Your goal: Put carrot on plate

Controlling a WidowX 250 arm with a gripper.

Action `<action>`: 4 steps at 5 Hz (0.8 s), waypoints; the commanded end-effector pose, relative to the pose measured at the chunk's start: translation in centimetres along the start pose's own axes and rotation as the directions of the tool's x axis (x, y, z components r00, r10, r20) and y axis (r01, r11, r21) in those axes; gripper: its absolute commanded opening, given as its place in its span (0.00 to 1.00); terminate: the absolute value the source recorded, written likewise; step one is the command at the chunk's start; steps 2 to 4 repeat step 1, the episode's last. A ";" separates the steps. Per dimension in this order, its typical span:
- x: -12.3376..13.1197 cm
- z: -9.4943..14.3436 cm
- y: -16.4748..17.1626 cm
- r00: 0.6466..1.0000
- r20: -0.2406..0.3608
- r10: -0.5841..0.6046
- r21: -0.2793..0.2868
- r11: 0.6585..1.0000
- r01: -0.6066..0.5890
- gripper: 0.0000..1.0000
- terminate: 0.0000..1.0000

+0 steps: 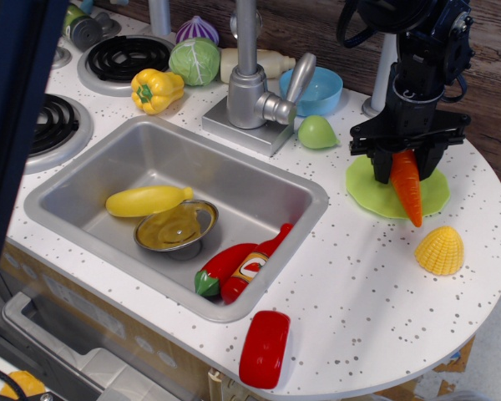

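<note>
Orange carrot (407, 187) hangs clamped in the gripper (406, 157), tip toward 6 o'clock, long axis near-vertical over the plate (371, 185).

Orange carrot (407, 185), lime-green plate (376, 194), black hand (409, 150), white surface (376, 284) with dark speckles, blue bowl (321, 90)

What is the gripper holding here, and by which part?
The gripper holds the carrot by its thick upper end, tip hanging down over the plate.
</note>
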State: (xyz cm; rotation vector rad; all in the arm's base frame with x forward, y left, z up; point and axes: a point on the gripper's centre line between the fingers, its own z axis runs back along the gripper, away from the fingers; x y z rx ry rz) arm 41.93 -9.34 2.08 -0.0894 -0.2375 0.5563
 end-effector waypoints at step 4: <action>1.4 1.6 -0.2 0.996 0.056 -0.073 -0.100 0.992 0.079 1.00 1.00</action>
